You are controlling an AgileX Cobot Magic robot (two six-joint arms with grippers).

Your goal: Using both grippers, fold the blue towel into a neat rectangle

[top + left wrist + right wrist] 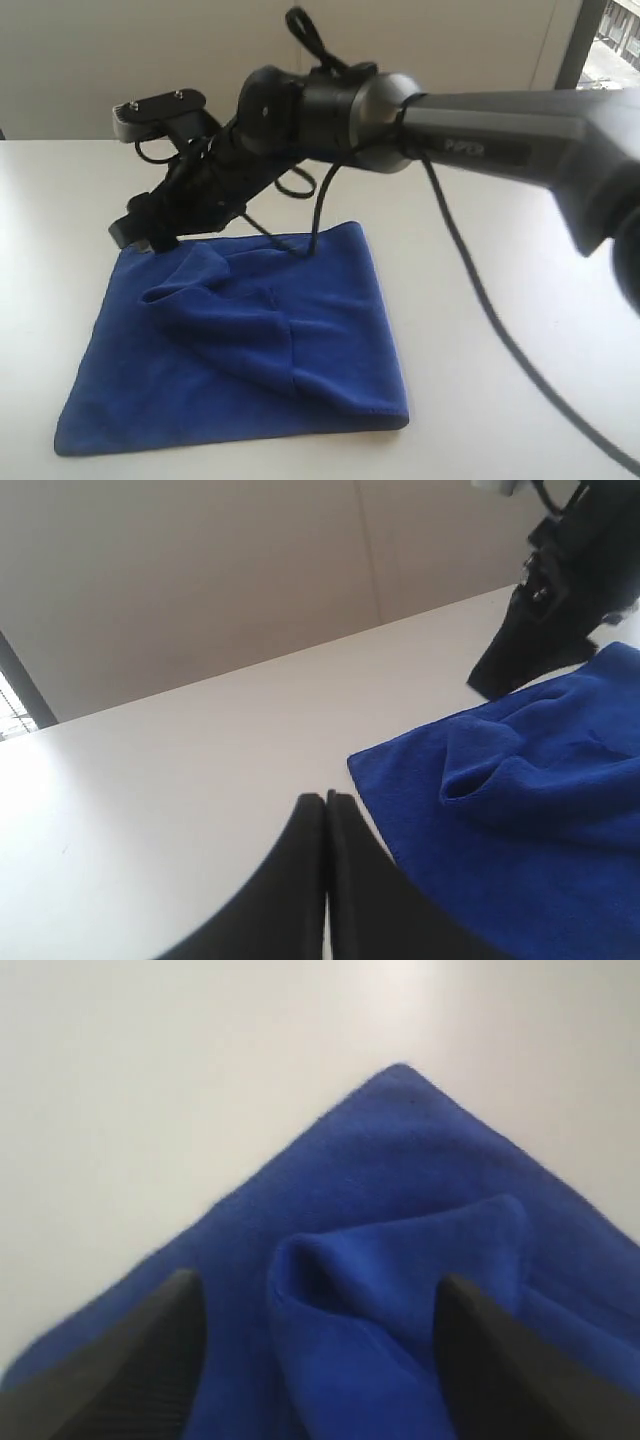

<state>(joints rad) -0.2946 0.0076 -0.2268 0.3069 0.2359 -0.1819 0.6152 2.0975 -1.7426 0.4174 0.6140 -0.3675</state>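
In the exterior view, the deep royal-blue fuzzy microfibre towel (250,370) lies on the white table (50,250). One loose flap of it is thrown across its middle. The right gripper (140,232), black, on the grey arm, reaches across and hangs well above the towel's far corner. Here I cannot tell how its jaws stand. The left gripper does not show in this view.

In the left wrist view, the left gripper (326,805) has its fingers pressed together and holds nothing. The towel (540,820) lies ahead of it and to one side, near but apart.

In the right wrist view, the right gripper (320,1280) is spread wide and holds nothing. The towel's (400,1150) corner lies ahead of it, and the rounded tip of the flap sits just between and under its fingers.

I judge that a fold is in hand but not finished, because the flap is wrinkled and its edges do not meet. The next move calls for the right gripper to come down and pinch the flap's tip. The left gripper should open and take the neighbouring edge, so that both pull the fold flat together.
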